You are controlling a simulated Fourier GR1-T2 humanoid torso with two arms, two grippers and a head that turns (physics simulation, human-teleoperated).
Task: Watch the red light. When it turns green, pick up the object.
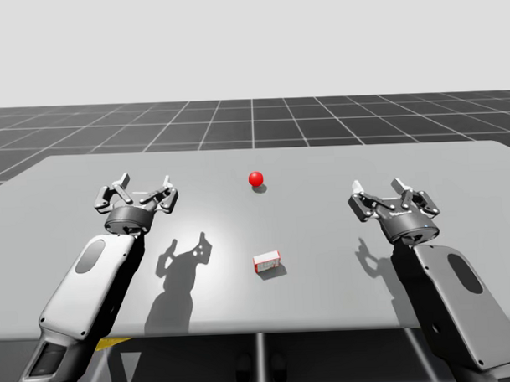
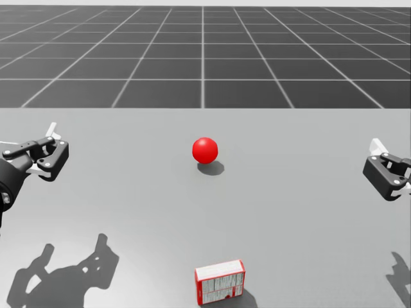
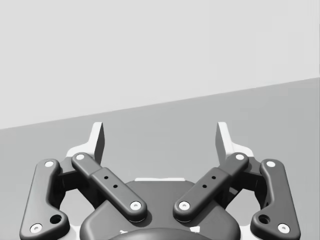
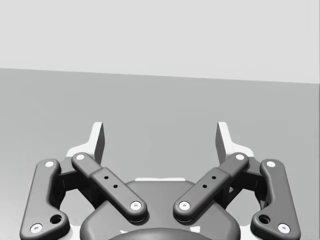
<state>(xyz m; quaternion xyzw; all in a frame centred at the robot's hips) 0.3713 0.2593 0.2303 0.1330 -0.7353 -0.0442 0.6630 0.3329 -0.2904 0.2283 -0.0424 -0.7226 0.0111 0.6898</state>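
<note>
Nothing's really started here. The light (image 2: pixel 205 149) is a glossy little ball on the far middle of the surface (image 1: pixel 458 234), and it's red, not green, so the robot's probably just waiting. The object, a small boxy red-and-white carton (image 2: pixel 220 282), lies flat on that smooth matte grey top, nearer the robot and untouched. The dark, metal-looking left tool (image 3: pixel 160 137) and right tool (image 4: pixel 160 137) hover well apart from it, spread wide, holding nothing. The whole pickup is left.
</note>
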